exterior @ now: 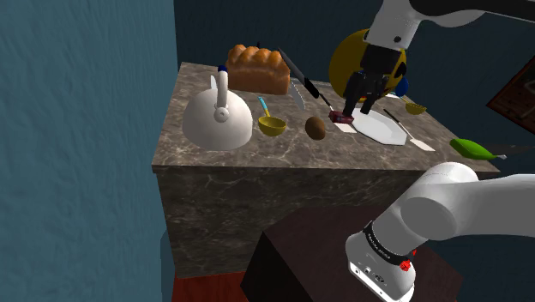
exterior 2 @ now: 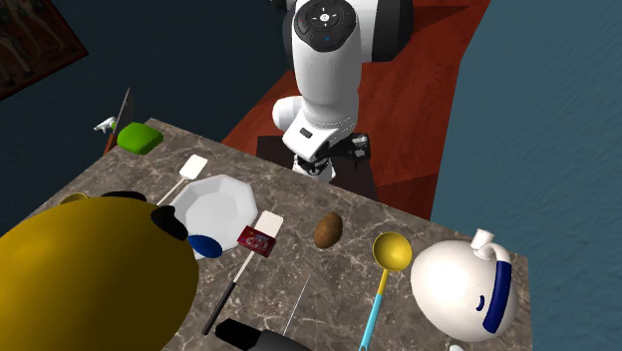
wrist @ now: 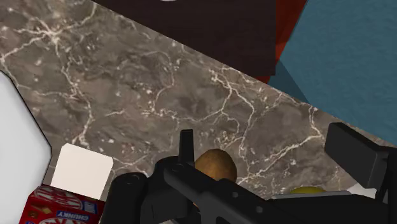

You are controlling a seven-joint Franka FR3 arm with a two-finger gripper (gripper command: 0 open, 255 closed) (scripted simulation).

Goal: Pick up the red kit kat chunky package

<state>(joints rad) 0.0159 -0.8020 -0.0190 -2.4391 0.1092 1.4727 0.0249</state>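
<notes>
Where the shoulder view looks over the marble bench (exterior: pixel 257 163), the pincer (exterior: pixel 360 105) is seen with its fingers spread apart, just above the red Kit Kat Chunky package (exterior: pixel 343 115) beside the white plate (exterior: pixel 383 127). From the second exterior view, the package (exterior 2: pixel 256 239) is found between that plate (exterior 2: pixel 214 202) and a brown kiwi (exterior 2: pixel 328 229). Through the wrist view, it (wrist: pixel 54 205) is shown against a white spatula blade (wrist: pixel 81 170), unclasped.

**Bench: marble-look top, crowded**

Bench (exterior: pixel 283 153) carries a white kettle (exterior: pixel 219 120), bread loaf (exterior: pixel 257 70), knife (exterior: pixel 296 93), yellow ladle (exterior: pixel 272 125), brown oval fruit (exterior: pixel 315 128) and white plate (exterior: pixel 381 126). The red Kit Kat package (exterior 2: pixel 255 239) lies just beside the plate, against a white spatula blade (exterior 2: pixel 270 222). Green object (exterior 2: pixel 140 137) sits at one corner.
</notes>
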